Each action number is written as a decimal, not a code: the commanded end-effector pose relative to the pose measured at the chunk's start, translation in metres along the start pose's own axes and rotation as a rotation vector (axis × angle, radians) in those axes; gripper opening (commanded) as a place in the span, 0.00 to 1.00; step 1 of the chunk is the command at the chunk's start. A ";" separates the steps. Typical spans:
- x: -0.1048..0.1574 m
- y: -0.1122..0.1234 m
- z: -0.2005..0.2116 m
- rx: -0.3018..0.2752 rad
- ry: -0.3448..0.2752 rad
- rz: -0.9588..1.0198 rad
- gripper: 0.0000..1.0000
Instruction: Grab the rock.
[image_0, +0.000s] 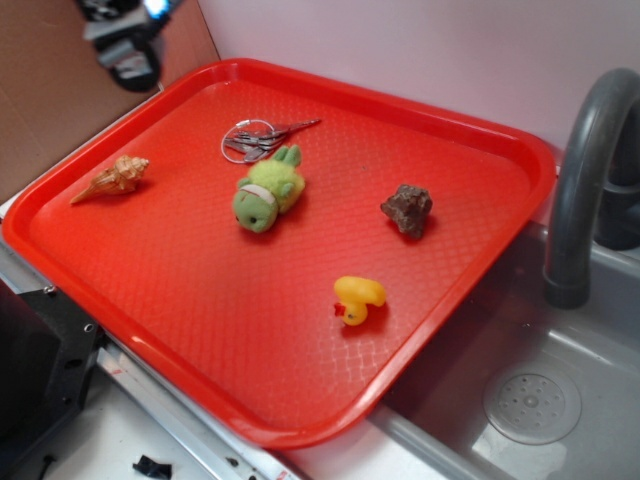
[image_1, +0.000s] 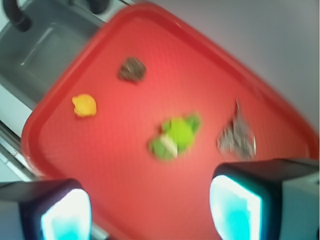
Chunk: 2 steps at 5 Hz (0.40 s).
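The rock lies alone on the right part of the red tray, apart from the yellow rubber duck nearer the front edge and the green plush toy toward the middle. A bunch of keys sits just behind the plush toy, and a tan seashell rests by the tray's left rim. The hand hangs high above the tray's far left corner, released, its two fingers spread wide with nothing between them. A grey sink with a curved faucet adjoins the tray on the right.
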<state>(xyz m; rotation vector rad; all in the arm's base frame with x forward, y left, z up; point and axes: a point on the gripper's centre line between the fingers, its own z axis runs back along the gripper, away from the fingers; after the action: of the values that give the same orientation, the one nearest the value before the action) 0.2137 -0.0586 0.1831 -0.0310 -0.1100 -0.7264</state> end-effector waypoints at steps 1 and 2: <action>0.059 0.005 -0.034 -0.033 -0.061 -0.376 1.00; 0.075 0.006 -0.061 -0.126 -0.085 -0.511 1.00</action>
<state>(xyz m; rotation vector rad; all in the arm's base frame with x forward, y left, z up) 0.2799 -0.0995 0.1121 -0.1840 -0.0855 -1.2410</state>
